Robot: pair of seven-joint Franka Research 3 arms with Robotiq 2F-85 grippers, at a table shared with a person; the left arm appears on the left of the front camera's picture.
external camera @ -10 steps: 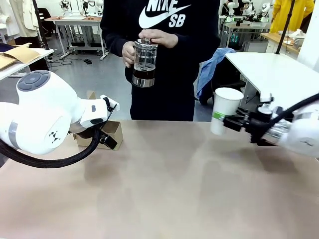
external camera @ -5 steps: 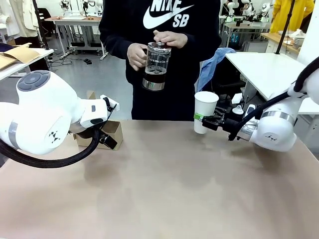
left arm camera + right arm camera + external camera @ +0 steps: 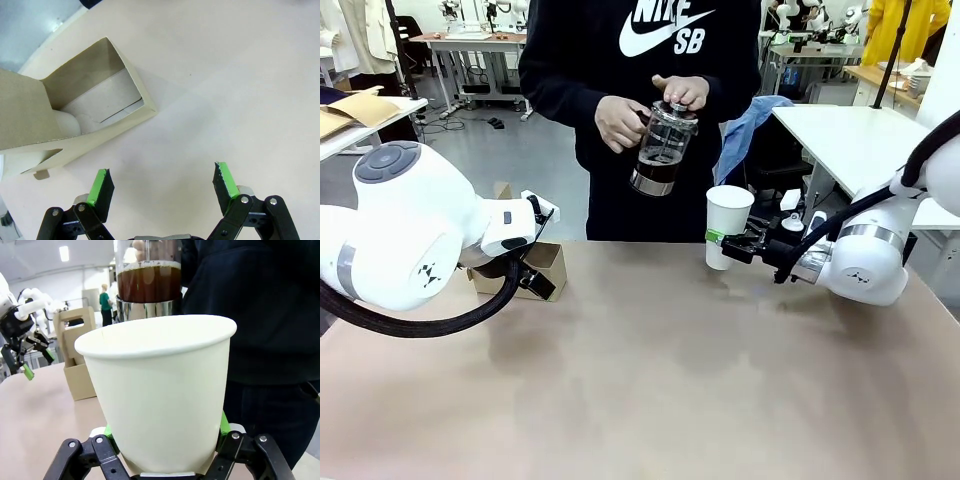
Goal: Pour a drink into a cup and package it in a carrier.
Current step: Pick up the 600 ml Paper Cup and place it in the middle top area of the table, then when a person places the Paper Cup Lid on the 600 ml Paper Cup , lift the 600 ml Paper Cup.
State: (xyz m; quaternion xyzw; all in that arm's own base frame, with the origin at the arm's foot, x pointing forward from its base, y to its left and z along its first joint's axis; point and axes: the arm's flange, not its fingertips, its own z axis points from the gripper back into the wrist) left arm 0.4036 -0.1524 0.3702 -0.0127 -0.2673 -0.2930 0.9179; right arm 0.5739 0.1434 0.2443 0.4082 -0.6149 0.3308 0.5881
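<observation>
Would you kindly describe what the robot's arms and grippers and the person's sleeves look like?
The left arm and right arm are glossy white, rounded, with black cables; the left has a grey round cap. The left gripper and right gripper are black linkages with green pads. The sleeves are black.

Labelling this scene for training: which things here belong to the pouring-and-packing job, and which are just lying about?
Job: cup, drink in the glass jug, carrier.
Lying about: blue cloth, white side table, flat cardboard far left.

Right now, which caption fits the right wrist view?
Right tool holds the white cup upright; a person holds the jug of dark drink behind it.
</observation>
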